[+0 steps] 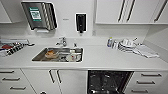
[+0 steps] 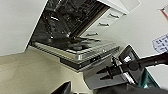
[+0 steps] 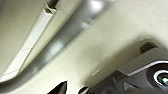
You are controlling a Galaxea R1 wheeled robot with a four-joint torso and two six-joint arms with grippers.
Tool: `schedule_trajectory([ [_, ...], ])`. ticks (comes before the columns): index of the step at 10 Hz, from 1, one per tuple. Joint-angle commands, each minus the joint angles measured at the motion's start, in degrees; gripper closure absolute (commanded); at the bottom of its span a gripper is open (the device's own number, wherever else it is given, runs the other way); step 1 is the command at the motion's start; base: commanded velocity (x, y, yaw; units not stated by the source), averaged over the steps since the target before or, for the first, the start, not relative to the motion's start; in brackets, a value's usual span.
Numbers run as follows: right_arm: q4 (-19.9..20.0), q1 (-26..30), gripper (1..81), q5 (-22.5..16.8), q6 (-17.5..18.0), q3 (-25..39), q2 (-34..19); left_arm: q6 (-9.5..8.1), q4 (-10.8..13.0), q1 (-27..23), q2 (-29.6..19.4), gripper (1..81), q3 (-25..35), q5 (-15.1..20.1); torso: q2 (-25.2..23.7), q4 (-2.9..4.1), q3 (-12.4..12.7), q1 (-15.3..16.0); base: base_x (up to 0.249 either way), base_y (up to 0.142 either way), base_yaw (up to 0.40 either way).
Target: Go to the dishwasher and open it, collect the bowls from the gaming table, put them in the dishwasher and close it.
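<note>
Dishwasher (image 1: 108, 82) door (image 2: 82, 51) is hanging open, likely heavy, stiff and hinged, best lifted by its front edge; whether either gripper's fingers are open cannot be told.

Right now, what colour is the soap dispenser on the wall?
Black soap dispenser, clearest in the head view.

A white kitchen counter (image 1: 100, 58) runs the width of the room, with a steel sink (image 1: 40, 58) set into it left of centre and a tap (image 1: 63, 41) behind it. On the white wall (image 1: 67, 27) beyond hang a paper-towel dispenser (image 1: 38, 15) at the left and a dark soap dispenser (image 1: 81, 22) near the middle, with white upper cabinets (image 1: 112, 11) at the right. Below the counter are white cabinet doors (image 1: 67, 82) and drawers (image 1: 11, 81) with dark bar handles, and in the left wrist view the floor (image 2: 30, 72) is pale beige.
</note>
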Motion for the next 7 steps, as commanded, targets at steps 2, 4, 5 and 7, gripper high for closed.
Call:
schedule_trajectory([
  [2,-0.3,3.5,1.0,-3.2,-0.8,0.3,-1.1,0.17,1.8,-2.6,-1.5,1.0,0.7,0.1,0.0,0.00,0.0,0.0,-0.082,0.000,0.000],
  [4,-1.0,3.0,1.0,-3.2,-2.2,0.3,-1.0,0.08,3.2,0.5,-0.1,1.0,-1.8,-0.9,0.0,0.00,0.0,0.0,-0.039,0.000,0.000],
  [5,-1.5,2.7,1.0,-3.2,-3.5,0.3,-1.0,0.08,3.2,2.3,0.6,1.0,-3.1,-0.9,0.0,0.00,0.0,-0.1,0.000,0.000,0.000],
  [7,-3.0,1.6,1.0,-3.2,-8.4,0.3,-1.1,-0.10,3.2,7.2,3.1,1.0,-7.8,-0.5,0.0,0.00,0.0,-0.1,0.000,0.000,0.000],
])
